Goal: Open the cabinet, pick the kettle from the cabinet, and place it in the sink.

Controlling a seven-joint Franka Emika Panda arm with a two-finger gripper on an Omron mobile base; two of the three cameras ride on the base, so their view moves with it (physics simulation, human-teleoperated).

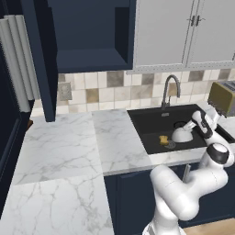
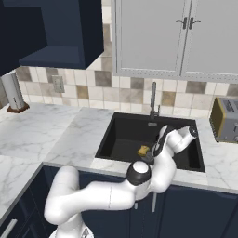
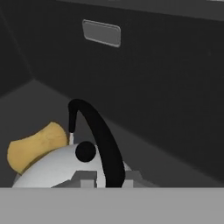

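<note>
Kettle (image 1: 182, 135), white-silver and dome-shaped, sits upright on the floor of the sink (image 1: 147, 120), in its right half. In the hand view its black arched handle (image 3: 97, 135) rises over the lid knob. A yellow sponge (image 1: 163, 139) lies just left of the kettle on the sink floor; whether the two touch cannot be told. The gripper (image 3: 105, 178) sits low over the kettle with its fingertips (image 3: 85, 177) on either side of the handle's near end. The jaws are nearly closed; whether they grip the handle cannot be told. The steel gooseneck faucet (image 1: 169, 88) stands at the back rim of the sink. Marble desk (image 1: 69, 151) surrounds the sink. A yellowish toaster (image 1: 222, 97) stands on the desk right of the sink. The navy cabinet (image 1: 87, 46), up left, stands open, with its door (image 1: 40, 59) swung out. Light grey cabinets (image 1: 181, 32) hang above the sink.
</note>
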